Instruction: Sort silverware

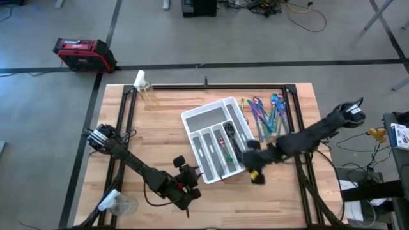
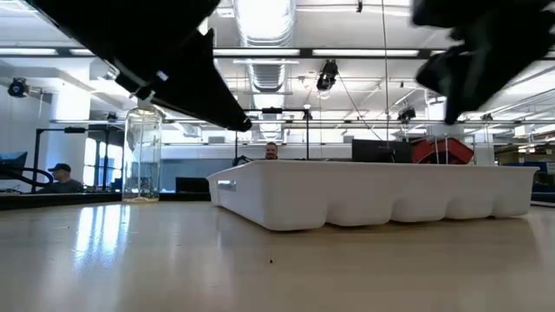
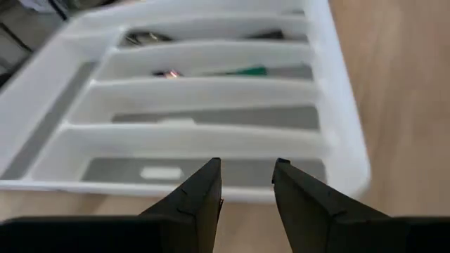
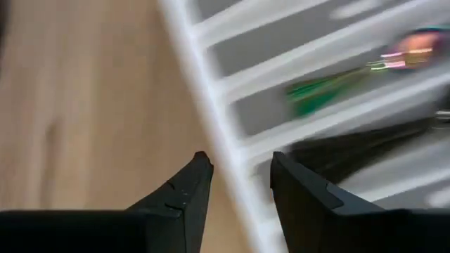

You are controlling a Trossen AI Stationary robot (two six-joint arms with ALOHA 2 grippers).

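A loose pile of iridescent silverware point(image 1: 268, 110) lies on the wooden table just right of the white tray point(image 1: 198, 121). Inside the tray lie a dark piece point(image 1: 230, 131) and a green-tinted piece point(image 1: 225, 150), also seen as the green piece point(image 3: 246, 71) in the left wrist view and the green piece point(image 4: 320, 91) in the right wrist view. My left gripper point(image 3: 247, 165) is open over the tray's near-left end point(image 3: 344, 105), nothing between its fingers. My right gripper point(image 4: 239, 158) is open over the tray's near-right wall point(image 4: 204, 77), empty as well.
A clear bottle point(image 1: 146, 92) stands at the table's far left and a clear cup point(image 1: 121, 204) at the near left corner. A red case point(image 1: 83, 54) sits on the floor beyond the table. People show in the room behind the tray point(image 2: 373, 204).
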